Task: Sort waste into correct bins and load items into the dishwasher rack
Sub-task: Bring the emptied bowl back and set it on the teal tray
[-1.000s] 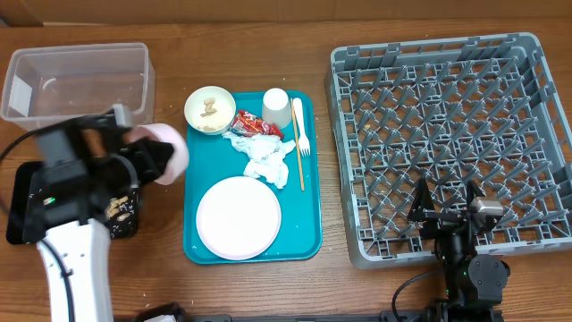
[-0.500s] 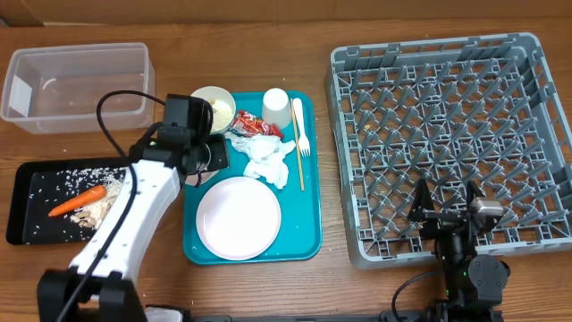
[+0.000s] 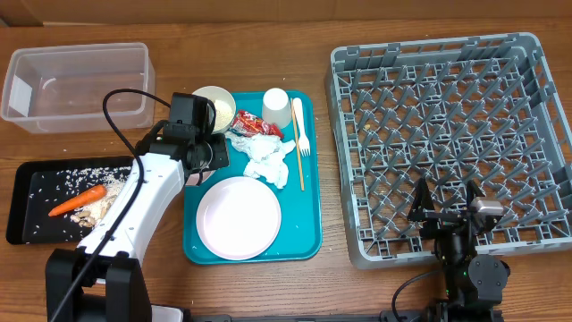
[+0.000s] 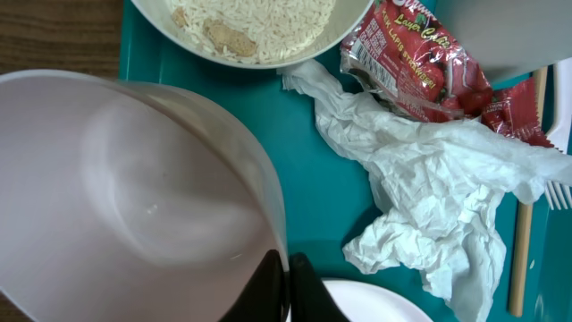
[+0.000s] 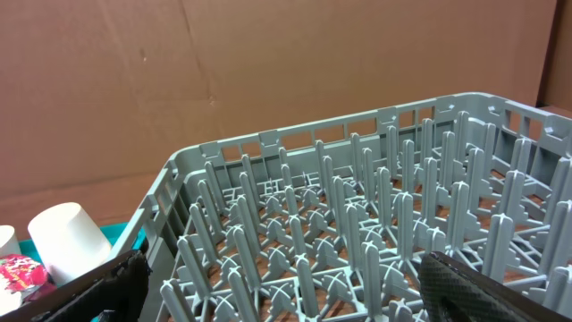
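My left gripper (image 3: 208,154) (image 4: 288,286) is shut on the rim of an empty small white bowl (image 4: 125,188), low over the left side of the teal tray (image 3: 304,246). In the overhead view the arm hides that bowl. Just beyond it are a second bowl (image 3: 213,105) holding grains and nuts, a red wrapper (image 3: 248,122), crumpled tissue (image 3: 268,159), a cup (image 3: 276,106), a fork (image 3: 303,134) and a plate (image 3: 238,217). An orange carrot (image 3: 76,201) and scattered grains lie in the black tray (image 3: 36,228). My right gripper (image 3: 451,207) (image 5: 286,282) hangs open over the grey rack's (image 3: 451,143) near edge.
The clear tub (image 3: 76,85) stands at the back left, nearly bare inside. A thin wooden stick (image 3: 298,152) lies beside the fork. My left arm stretches from the table's front edge across the black tray's right end.
The left arm has swung right from over the black tray back to the teal tray, the bowl still in its grip. The carrot and grains now show in the black tray.
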Tool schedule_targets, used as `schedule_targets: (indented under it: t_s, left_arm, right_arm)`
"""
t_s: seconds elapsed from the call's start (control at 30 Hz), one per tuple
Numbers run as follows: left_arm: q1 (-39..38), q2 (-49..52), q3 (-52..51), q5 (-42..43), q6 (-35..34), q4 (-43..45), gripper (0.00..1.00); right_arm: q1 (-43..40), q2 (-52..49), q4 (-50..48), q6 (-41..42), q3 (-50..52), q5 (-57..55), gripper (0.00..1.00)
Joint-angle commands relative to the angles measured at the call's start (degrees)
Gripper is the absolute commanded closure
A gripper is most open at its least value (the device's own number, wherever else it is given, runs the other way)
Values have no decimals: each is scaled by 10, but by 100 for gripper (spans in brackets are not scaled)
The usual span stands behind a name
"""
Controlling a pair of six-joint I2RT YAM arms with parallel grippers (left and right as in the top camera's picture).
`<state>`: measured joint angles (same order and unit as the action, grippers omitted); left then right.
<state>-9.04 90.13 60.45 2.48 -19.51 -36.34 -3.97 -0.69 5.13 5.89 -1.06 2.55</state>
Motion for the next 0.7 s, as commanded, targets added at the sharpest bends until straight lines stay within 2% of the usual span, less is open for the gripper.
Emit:
schedule_targets:
  t_s: [0.0, 0.2, 0.5, 0.6, 0.67]
  left_arm:
    - [-1, 5, 1, -10, -2, -3, 76]
    - [-1, 5, 6, 5, -2, -5, 76]
    - [0, 5, 86, -2, 2, -12, 71]
    - [0, 5, 86, -39, -3, -52, 75]
    - [1, 5, 86, -92, -20, -88, 77]
  right_arm:
    - [4, 5, -4, -3, 6, -3, 0]
    - [4, 5, -4, -3, 6, -3, 0]
    - [4, 5, -4, -3, 6, -3, 0]
    - [4, 5, -4, -3, 6, -3, 0]
    - [4, 5, -4, -3, 6, -3, 0]
